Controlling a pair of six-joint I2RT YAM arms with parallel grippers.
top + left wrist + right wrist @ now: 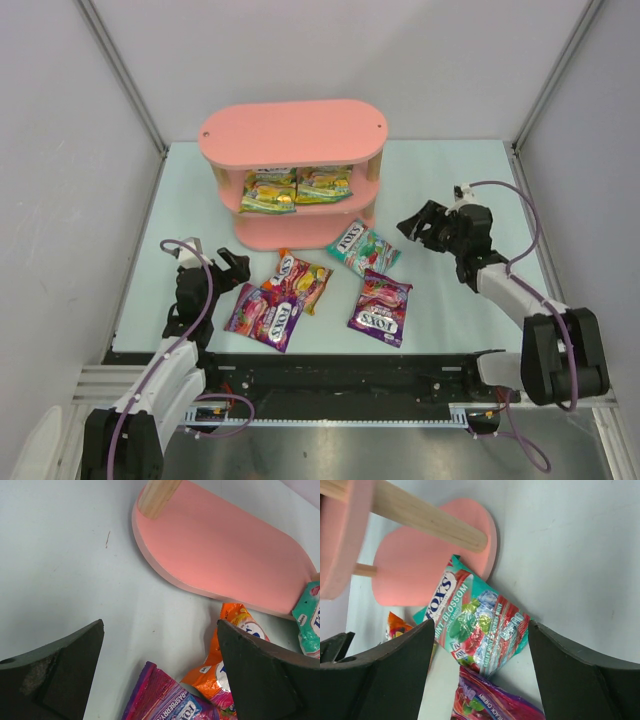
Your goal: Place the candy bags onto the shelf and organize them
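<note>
I'm sitting at two out of six right now. Both yellow-green bags (296, 188) are lying side by side on the middle tier of the shelf (292, 135), and nothing is showing on the top board or on what I can see of the bottom one.

The other four are lying on the desk (450, 180) in front of it:
- The teal bag (363, 249) is sitting just beside the bottom board.
- The red-orange bag (300, 280) is touching one purple bag (264, 315).
- The second purple bag (381, 307) is lying just below the teal one.

My left hand (161, 630) is hanging wide open near the red-orange and purple pair, gripping nothing. My right hand (481, 626) is gaping wide too, empty, looking down at the teal bag. I'm guessing teal is going up next.
</note>
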